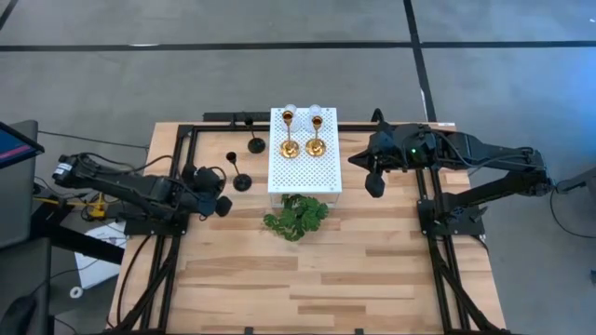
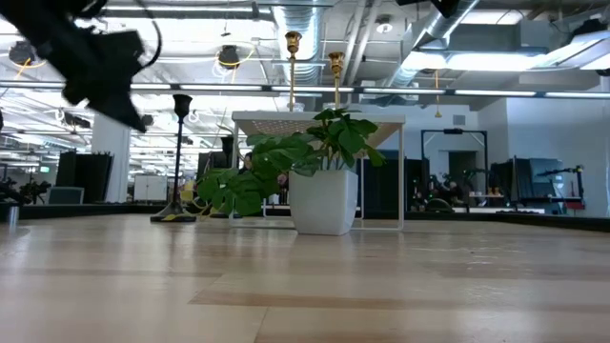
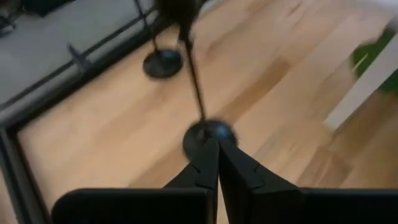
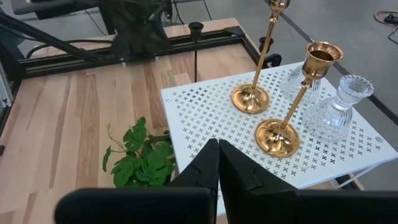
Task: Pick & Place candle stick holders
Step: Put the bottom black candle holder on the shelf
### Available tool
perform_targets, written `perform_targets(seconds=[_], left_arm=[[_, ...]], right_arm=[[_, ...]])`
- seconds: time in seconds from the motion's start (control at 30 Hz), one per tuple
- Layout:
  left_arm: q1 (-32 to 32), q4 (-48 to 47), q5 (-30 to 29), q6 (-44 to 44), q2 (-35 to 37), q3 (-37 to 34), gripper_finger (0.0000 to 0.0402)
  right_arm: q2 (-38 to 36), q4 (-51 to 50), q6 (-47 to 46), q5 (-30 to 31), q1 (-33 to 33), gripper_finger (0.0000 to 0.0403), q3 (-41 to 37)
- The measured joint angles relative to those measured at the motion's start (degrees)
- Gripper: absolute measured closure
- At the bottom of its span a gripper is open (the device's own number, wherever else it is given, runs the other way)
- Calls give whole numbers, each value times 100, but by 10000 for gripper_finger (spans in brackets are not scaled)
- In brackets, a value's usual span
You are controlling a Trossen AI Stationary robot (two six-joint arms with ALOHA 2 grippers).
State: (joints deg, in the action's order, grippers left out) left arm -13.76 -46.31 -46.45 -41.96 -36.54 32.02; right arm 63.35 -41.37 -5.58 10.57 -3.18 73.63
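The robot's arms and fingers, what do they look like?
Two dark, near-black jointed arms, each built of slim tube-like links, with black cables running along them. The right arm shows a small green light near its wrist. Each ends in two flat, tapering black fingers: the left gripper and right gripper look alike.

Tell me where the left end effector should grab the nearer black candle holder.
Take the black candle holder by its thin upright stem, midway between round base and cup, coming in level from the left end effector's side. The flat base is probably too low to pinch.

Two matte black jointed arms, black cables; tapered dark fingers [image 4: 217, 163]
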Motion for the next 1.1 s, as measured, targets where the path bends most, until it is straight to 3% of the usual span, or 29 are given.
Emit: perform_targets(seconds=[0.3,0.57,0.83,1.0,1.1], left_arm=[[0,93,452,-82,1525,-940,395],[0,612,489,218,2749,-969,397],[0,849,234,573,2728,-969,395],[1,868,-323,573,2348,-969,395],[4,885,-172,574,1988,-969,394]], right_arm=[[93,39,118,1,-118,403,4],[322,134,120,-15,-367,403,2],[352,235,118,-21,-358,403,2],[339,311,139,-22,-358,403,2],[339,311,144,-22,-358,403,2]])
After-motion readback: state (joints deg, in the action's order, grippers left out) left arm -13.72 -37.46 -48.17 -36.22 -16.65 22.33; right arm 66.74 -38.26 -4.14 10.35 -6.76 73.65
